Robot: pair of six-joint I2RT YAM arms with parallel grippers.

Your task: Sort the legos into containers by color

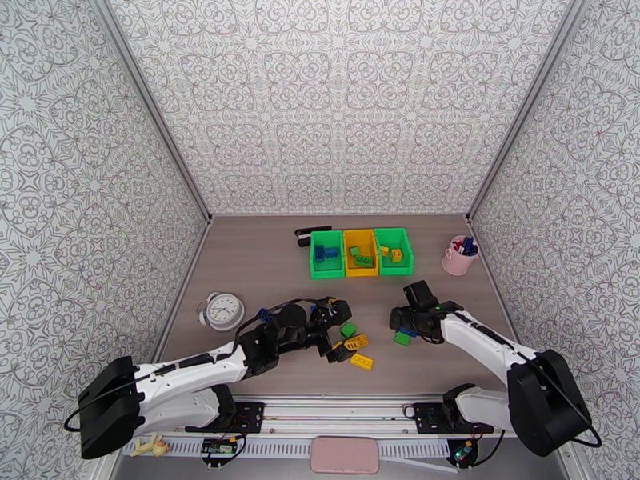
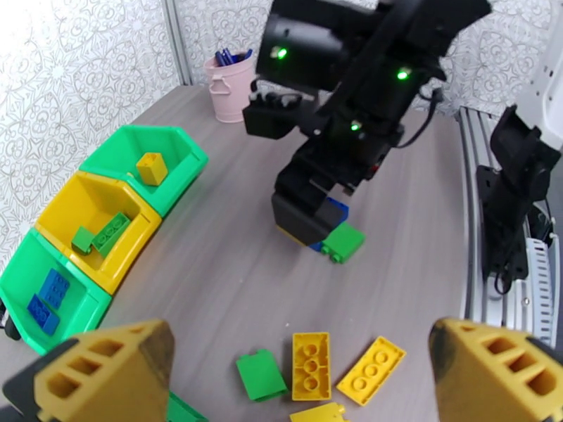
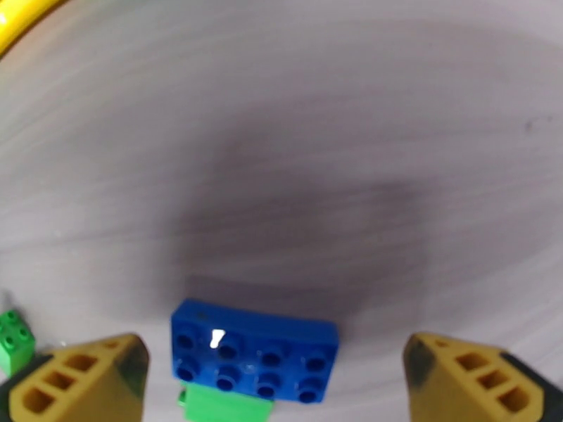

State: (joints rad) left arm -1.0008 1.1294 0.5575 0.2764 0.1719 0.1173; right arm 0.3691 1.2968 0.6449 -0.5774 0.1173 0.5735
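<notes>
Three containers stand in a row at the back: a green bin [image 1: 313, 254] holding blue legos [image 2: 48, 300], a yellow bin [image 1: 360, 232] holding green legos [image 2: 105, 233], and a green bin [image 1: 410, 251] holding yellow legos [image 2: 151, 168]. My left gripper [image 1: 339, 333] is open over loose bricks: a green one [image 2: 260, 374] and two yellow ones [image 2: 310, 365] [image 2: 371, 361]. My right gripper [image 3: 281, 388] is open low over a blue brick [image 3: 255, 349], which lies between the fingers and partly on a green brick [image 3: 225, 406].
A pink cup [image 1: 459, 255] with pens stands right of the bins. A white clock [image 1: 223, 310] sits at the left, and a black object [image 1: 305, 236] lies behind the left bin. Patterned walls close in three sides. Another small green brick [image 3: 14, 339] lies left of the right gripper.
</notes>
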